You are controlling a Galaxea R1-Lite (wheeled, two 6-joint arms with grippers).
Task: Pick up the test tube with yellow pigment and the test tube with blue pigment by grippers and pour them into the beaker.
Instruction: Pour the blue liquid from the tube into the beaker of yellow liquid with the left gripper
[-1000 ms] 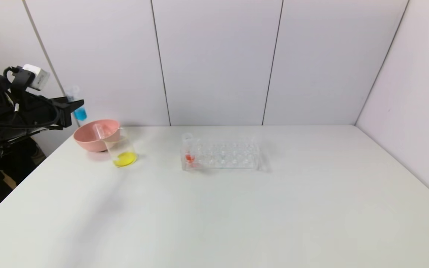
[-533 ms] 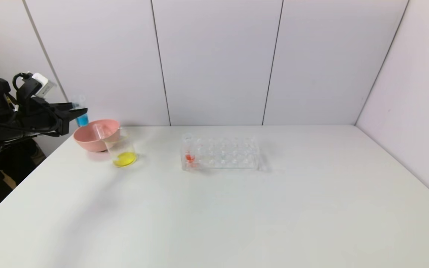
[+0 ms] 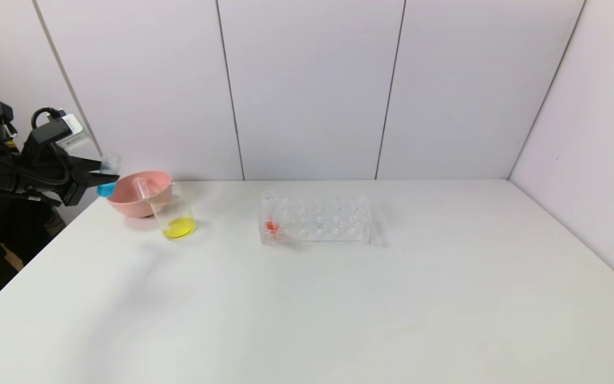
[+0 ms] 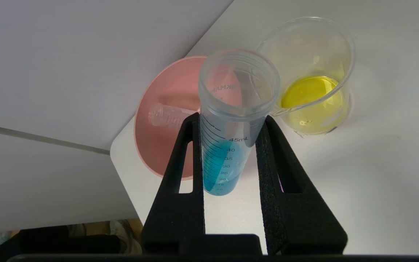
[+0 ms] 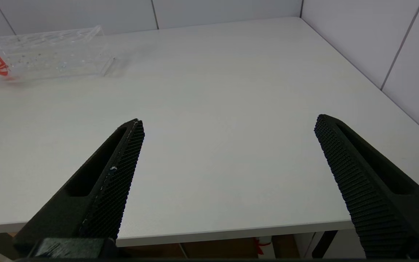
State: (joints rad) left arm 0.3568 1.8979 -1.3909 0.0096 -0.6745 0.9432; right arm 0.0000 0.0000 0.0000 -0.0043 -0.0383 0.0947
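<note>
My left gripper is shut on the test tube with blue pigment, held in the air at the table's far left, beside the pink bowl. In the left wrist view the tube sits between the jaws of the gripper, tilted, mouth leaning toward the bowl and beaker. The beaker stands in front of the bowl with yellow liquid in its bottom. An empty clear tube lies in the bowl. My right gripper is open and empty over the table's near right edge; it is out of the head view.
A clear tube rack stands mid-table with a red-orange-liquid tube at its left end; it also shows in the right wrist view. White walls close the back and right. A table corner lies just left of the bowl.
My left gripper has dropped lower and tilted with the blue tube, bringing it down from above the bowl's height to beside the bowl's left rim.
</note>
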